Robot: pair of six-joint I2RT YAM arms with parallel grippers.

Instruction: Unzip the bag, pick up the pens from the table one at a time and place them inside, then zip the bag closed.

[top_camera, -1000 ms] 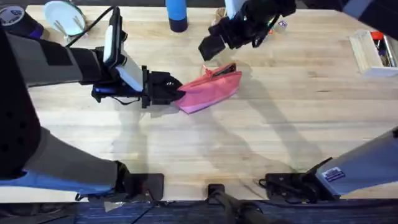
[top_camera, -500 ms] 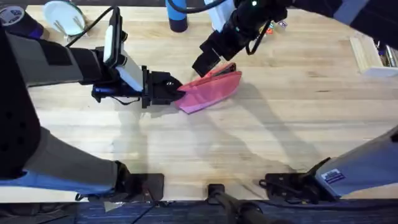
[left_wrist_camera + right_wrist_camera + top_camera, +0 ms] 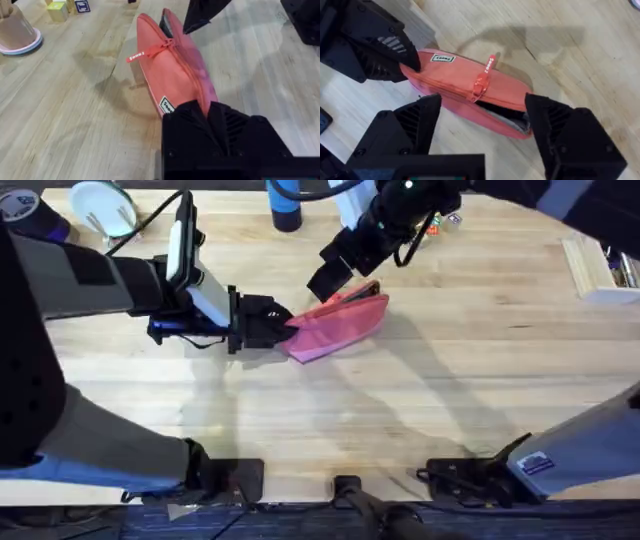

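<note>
The pink bag (image 3: 340,320) lies on the table (image 3: 430,400), and my left gripper (image 3: 282,328) is shut on its near-left end (image 3: 207,107). Its zipper is closed for most of its length, the slider and red pull tag (image 3: 485,75) sitting partway along, with a gap open past it at the far end (image 3: 507,114). A dark shape (image 3: 165,23) shows in that gap. The pens are hidden. My right gripper (image 3: 330,275) hovers open just above the bag's far edge, its fingers (image 3: 415,120) straddling the slider (image 3: 484,102).
A blue bottle (image 3: 284,205) stands at the table's back edge. At the back left is a white dish with sticks (image 3: 100,208); small blocks (image 3: 60,10) sit toward the back right. A clear tray (image 3: 600,265) sits far right. The front half of the table is bare wood.
My right gripper has moved a little toward the front and left, close over the bag's zipper, then nearly stopped. The left gripper and the bag have held still.
</note>
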